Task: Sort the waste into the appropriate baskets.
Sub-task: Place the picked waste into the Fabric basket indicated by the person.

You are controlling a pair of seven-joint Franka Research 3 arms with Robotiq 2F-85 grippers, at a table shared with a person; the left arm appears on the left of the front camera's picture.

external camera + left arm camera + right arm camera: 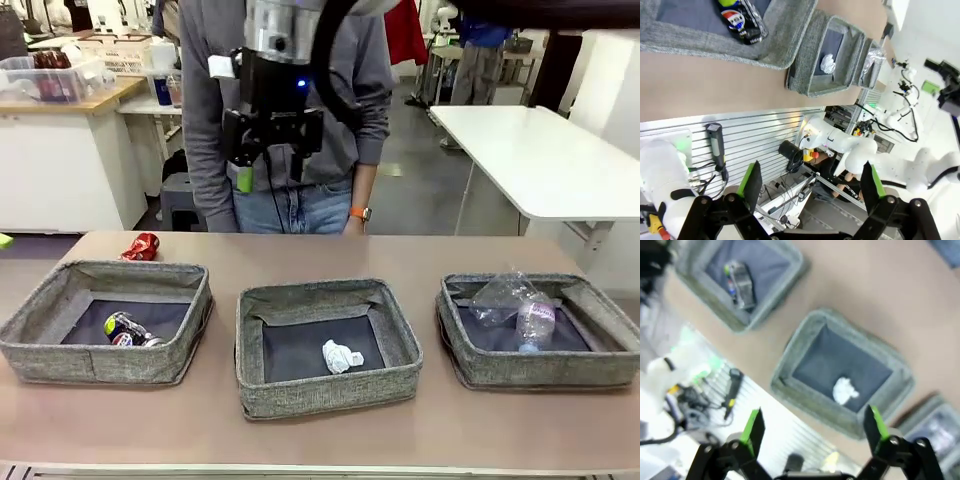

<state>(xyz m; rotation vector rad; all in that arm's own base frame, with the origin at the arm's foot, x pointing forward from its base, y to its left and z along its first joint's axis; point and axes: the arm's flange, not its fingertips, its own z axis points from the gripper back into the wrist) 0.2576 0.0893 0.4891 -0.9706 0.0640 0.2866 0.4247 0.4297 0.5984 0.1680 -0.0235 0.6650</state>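
Three baskets [108,360] already hold sorted waste, tissue [341,356] middle, bottle [535,320] right, dark can [128,329] left, while the red can [141,246] lies outside behind it, presumably next; right gripper [270,172] and left gripper [810,185] both spread, empty.

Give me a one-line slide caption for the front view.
Three grey baskets hold sorted waste: dark can, tissue, bottle; a red can remains on the table.

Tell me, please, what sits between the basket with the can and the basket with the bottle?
A third basket holding a crumpled tissue, seen in the front view.
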